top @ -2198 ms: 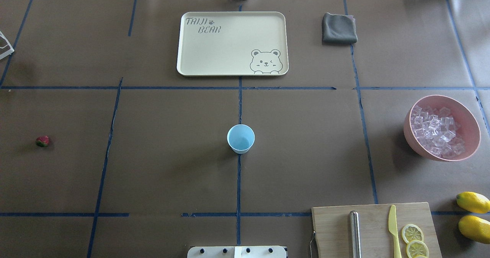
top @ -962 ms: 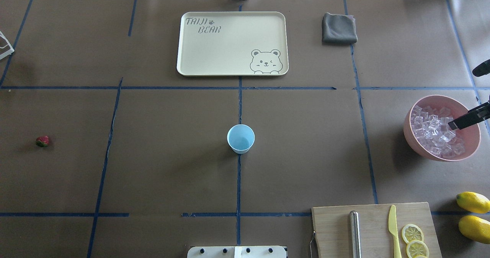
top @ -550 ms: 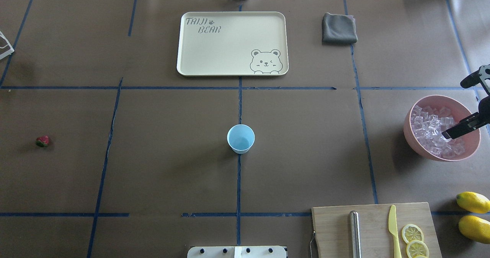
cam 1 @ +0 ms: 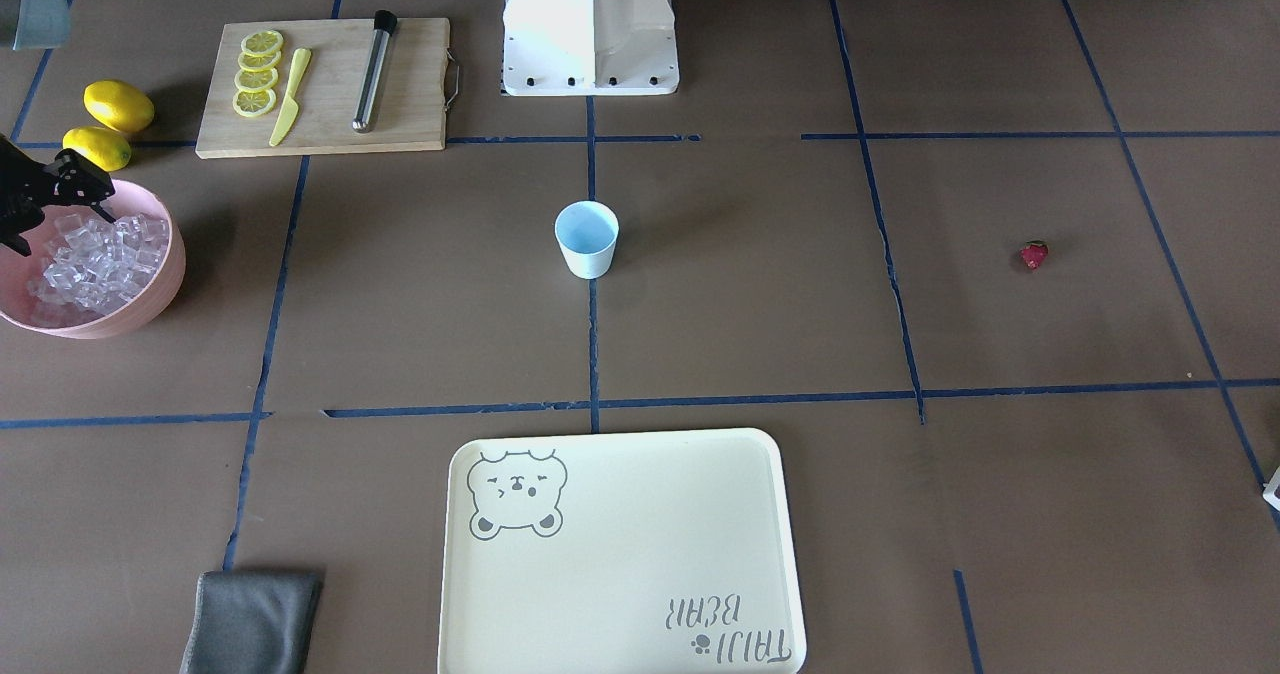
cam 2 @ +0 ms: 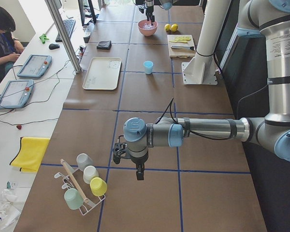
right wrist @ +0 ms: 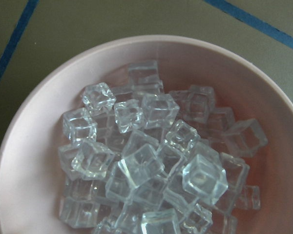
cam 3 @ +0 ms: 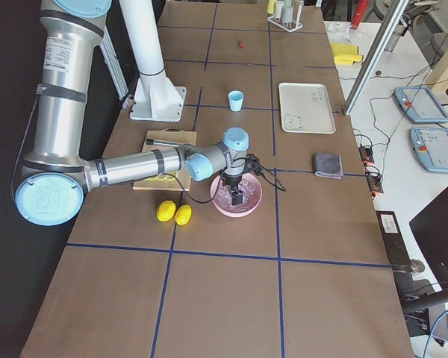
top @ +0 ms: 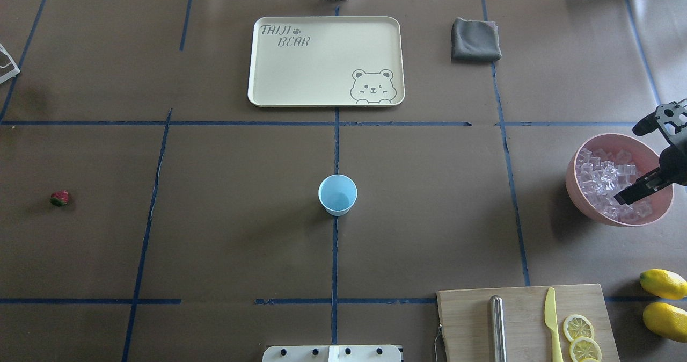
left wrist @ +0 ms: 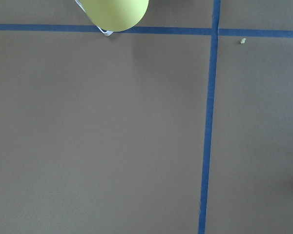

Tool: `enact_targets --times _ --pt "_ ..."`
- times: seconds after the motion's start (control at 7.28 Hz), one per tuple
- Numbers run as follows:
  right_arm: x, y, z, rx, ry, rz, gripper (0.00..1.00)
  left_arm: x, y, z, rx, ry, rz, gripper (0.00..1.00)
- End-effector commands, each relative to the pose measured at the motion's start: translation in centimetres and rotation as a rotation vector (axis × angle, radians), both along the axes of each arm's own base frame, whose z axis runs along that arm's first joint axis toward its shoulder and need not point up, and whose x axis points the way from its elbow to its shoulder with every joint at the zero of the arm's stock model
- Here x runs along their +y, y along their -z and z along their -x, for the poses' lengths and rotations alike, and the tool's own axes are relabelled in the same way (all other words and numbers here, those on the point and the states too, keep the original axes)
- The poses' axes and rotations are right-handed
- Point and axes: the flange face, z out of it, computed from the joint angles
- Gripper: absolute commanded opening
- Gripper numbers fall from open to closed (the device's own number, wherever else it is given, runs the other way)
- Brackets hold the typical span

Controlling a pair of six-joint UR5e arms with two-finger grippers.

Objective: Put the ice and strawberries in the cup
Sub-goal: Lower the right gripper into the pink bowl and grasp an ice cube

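Note:
The light blue cup (top: 337, 194) stands upright and empty at the table's middle; it also shows in the front view (cam 1: 587, 239). The strawberry (top: 59, 198) lies alone at the far left. Several clear ice cubes (top: 601, 182) fill the pink bowl (top: 573, 190) at the right; the right wrist view looks straight down on the ice (right wrist: 146, 161). My right gripper (top: 622, 196) hangs just above the ice; I cannot tell whether it is open. My left gripper (cam 2: 140, 174) hangs far off past the table's left end, state unclear.
A cream tray (top: 257, 82) and a grey cloth (top: 475, 40) lie at the back. A cutting board (top: 467, 319) with knife, steel rod and lemon slices sits front right, two lemons (top: 664, 303) beside it. A rack of cups (cam 2: 82, 191) stands near the left gripper.
The right arm came in from the right edge. It moved over the pink bowl, its fingertips shifting left and toward the robot's side of the ice. Cup and strawberry have not moved.

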Motion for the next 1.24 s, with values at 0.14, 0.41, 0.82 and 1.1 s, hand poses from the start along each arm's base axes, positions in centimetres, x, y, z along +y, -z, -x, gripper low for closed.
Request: enact_targets --times 0.14,0.41,0.82,1.1 --pt "0.02 -0.17 0.42 0.012 0.005 -0.006 1.0 -0.02 0.02 -0.07 0.001 -0.002 -0.001 1.0" --pt "-0.11 -0.3 0.59 0.014 0.006 -0.003 0.71 -0.01 -0.06 -0.06 -0.001 -0.003 -0.001 1.0" --pt "-0.11 -0.3 0.59 0.014 0.008 -0.005 0.18 -0.01 -0.06 -0.06 -0.001 -0.003 -0.001 1.0" --pt "-0.16 -0.15 0.62 0.012 0.008 -0.007 0.12 -0.01 -0.06 -0.06 -0.001 -0.003 -0.001 1.0"
